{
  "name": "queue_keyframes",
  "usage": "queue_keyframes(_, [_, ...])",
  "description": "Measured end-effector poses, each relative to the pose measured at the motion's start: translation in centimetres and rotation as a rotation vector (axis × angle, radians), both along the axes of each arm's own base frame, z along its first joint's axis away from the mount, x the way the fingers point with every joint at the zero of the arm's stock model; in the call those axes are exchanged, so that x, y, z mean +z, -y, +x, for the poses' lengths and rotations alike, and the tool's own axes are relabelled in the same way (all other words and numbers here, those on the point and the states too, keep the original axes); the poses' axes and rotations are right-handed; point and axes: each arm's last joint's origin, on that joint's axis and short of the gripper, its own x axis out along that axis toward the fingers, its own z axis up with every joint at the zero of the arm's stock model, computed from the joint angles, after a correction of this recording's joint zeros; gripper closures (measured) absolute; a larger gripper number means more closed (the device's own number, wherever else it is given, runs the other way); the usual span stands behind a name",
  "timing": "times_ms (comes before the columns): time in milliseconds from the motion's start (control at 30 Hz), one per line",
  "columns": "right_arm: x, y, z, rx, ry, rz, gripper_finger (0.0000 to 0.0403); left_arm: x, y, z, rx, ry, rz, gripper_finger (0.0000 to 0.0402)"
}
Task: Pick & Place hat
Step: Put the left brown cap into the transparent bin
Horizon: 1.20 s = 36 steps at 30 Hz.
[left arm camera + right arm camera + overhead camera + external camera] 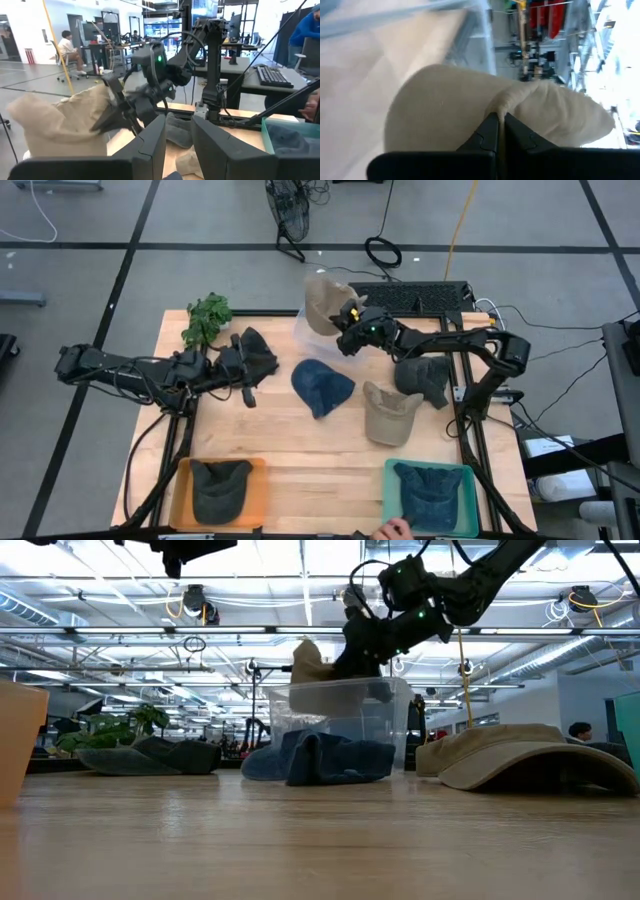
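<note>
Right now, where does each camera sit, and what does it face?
High: overhead, facing down; both arms, right gripper pinching tan hat.
Low: table height, facing clear bin.
Left wrist: past its open fingers toward the right arm.
Right wrist: closed fingers on the hat.
All share that hat.

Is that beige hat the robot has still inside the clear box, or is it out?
Mostly out. The right gripper, shut on the beige hat, holds it above the clear bin; whether its lower edge has cleared the rim, I cannot tell.
</note>
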Motion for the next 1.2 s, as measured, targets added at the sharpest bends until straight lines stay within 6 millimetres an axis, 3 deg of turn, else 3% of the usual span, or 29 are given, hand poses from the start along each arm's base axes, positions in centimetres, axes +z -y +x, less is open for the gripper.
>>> queue_keyframes(233, [2.4,-0.6,-1.0,-0.052,0.084,0.014,0.0403,-0.1,0.0,0.0,0.000,-0.014,-0.002,0.0300])
queue_keyframes(533, [4.1,-3.3,-3.0,-0.106,0.120,0.338,0.0403,-0.2,0.0,0.0,0.000,-0.019,-0.008,0.0300])
queue_keyframes(700, [4.0,-4.4,-2.9,-0.143,0.141,0.497,0.0403,0.0,0.0,0.0,0.000,0.006,-0.010,0.0300])
queue_keyframes(1200, [2.2,-3.8,-2.0,-0.177,0.087,0.485,0.0393,0.2,0.0,0.0,0.000,0.022,-0.005,0.0300])
